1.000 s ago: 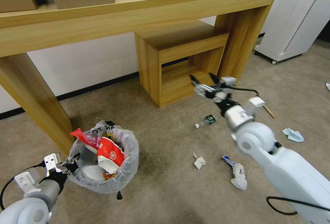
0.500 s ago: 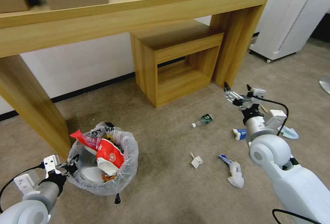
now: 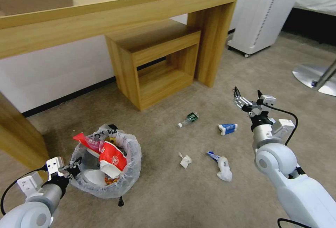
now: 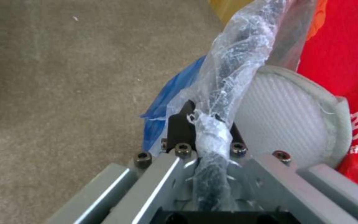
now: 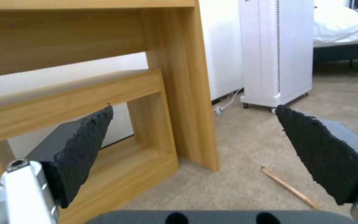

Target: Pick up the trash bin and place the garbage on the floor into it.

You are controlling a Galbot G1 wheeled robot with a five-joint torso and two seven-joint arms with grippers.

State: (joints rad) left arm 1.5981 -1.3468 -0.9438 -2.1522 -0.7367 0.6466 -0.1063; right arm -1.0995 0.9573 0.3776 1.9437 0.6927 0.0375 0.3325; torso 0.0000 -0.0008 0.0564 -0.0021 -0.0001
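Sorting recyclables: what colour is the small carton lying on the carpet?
Blue and white; the carton shows best in the head view.

This looks like a bedroom or hotel room. A long light-wood console desk [image 3: 115, 0] stands on beige short-pile carpet [image 3: 175, 193]. A white-sheeted bed [image 5: 345, 28] sits beyond a tall white appliance [image 3: 260, 11].

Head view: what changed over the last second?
The camera turned right, so the desk and litter slid left in view. The right gripper swung from near the small shelf unit out over the floor, still open and empty. The left gripper stayed clamped on the trash bin rim.
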